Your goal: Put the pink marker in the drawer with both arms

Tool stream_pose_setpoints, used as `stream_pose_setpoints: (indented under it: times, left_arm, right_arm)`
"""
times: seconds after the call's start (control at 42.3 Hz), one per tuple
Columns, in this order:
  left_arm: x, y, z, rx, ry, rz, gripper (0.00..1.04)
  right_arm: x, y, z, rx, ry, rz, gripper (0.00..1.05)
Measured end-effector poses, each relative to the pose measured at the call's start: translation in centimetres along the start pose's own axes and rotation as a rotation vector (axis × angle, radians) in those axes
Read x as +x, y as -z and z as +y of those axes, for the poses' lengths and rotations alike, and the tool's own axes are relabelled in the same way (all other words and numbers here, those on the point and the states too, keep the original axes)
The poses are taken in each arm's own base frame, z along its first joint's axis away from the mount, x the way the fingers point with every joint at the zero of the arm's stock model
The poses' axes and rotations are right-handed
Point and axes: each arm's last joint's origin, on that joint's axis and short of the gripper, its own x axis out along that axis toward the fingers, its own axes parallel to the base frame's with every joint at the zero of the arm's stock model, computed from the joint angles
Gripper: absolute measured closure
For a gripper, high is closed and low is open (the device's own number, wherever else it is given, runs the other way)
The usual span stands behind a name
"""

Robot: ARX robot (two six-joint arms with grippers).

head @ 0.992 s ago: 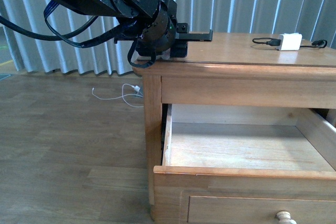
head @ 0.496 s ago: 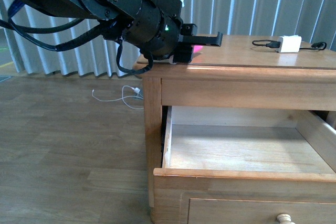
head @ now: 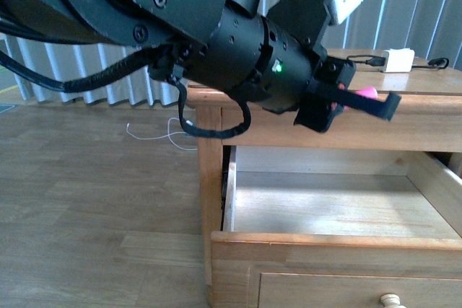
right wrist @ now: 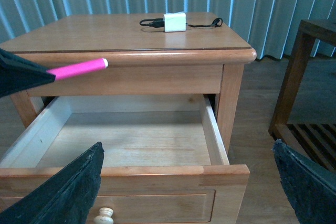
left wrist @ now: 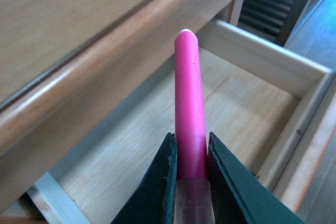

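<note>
- The left gripper (left wrist: 191,182) is clamped around the pink marker (left wrist: 188,103) at its rear end.
- The marker is held roughly level, long axis pointing away from the jaws, above the open drawer (head: 332,239); lowering is judged sufficient.
- The right gripper (right wrist: 187,145) is spread wide, empty.

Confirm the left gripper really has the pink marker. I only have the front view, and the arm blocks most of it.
Observer: The left wrist view shows the left gripper shut on the pink marker, pinching it near its paler end, with the free end out over the drawer floor.
Operator: Give me the right gripper's state. It's outside my frame.
Observer: The right wrist view shows the right gripper open, jaws wide apart and holding nothing, facing the front of the open drawer.
</note>
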Motion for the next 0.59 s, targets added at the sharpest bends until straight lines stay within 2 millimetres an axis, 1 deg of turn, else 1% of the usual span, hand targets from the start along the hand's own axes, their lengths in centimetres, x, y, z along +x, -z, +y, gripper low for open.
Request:
stream_pose_setpoints:
  times: [0.094,0.213,0.283,0.402,0.591]
  left_arm:
    - [1.5,1.5,-0.9,0.023,-0.017,0.040,0.90]
    - [3.3,3.6,-1.4,0.008,-0.030,0.092,0.90]
    - [4.5,5.0,-1.6,-0.015,-0.044,0.133,0.90]
    - [6.1,6.7,-1.7,-0.060,-0.052,0.175,0.90]
    - [7.5,7.6,-1.7,-0.096,-0.081,0.189,0.90]
  right_arm:
    - [0.0,0.0,0.0,0.000,0.000,0.000,0.09]
    - [0.0,0.0,0.0,0.000,0.000,0.000,0.09]
    - [0.0,0.0,0.0,0.000,0.000,0.000,0.09]
    - [0.0,0.0,0.0,0.000,0.000,0.000,0.09]
    - [0.0,0.0,0.0,0.000,0.000,0.000,0.09]
